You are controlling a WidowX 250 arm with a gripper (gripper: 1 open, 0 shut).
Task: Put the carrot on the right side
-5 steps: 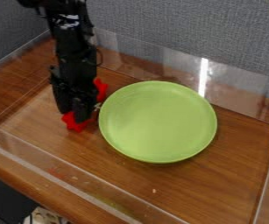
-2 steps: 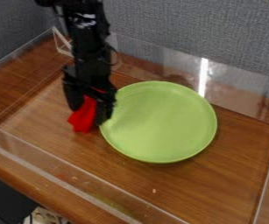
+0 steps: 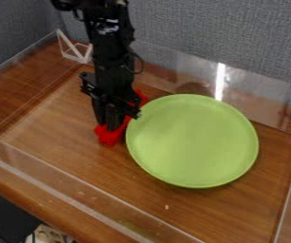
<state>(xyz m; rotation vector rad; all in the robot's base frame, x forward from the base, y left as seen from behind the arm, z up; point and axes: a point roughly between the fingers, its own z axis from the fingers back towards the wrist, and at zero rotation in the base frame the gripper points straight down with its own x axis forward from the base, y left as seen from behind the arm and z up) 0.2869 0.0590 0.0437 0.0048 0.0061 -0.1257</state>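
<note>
The carrot [image 3: 107, 134] is a bright red blocky piece on the wooden table, touching the left rim of the lime-green plate [image 3: 196, 142]. My gripper [image 3: 114, 120] points straight down onto it, its black fingers drawn in around the carrot. The near end of the carrot shows beneath the fingers, and its far end behind them to the right. The arm rises from there to the top of the camera view.
Clear acrylic walls [image 3: 224, 81] ring the wooden table [image 3: 40, 100]. A grey backdrop stands behind. A small white stand [image 3: 72, 43] sits at the back left corner. Bare wood lies left of the gripper and along the front.
The gripper moved right with the carrot and its fingers closed from wide apart onto it. The green plate slid to the right.
</note>
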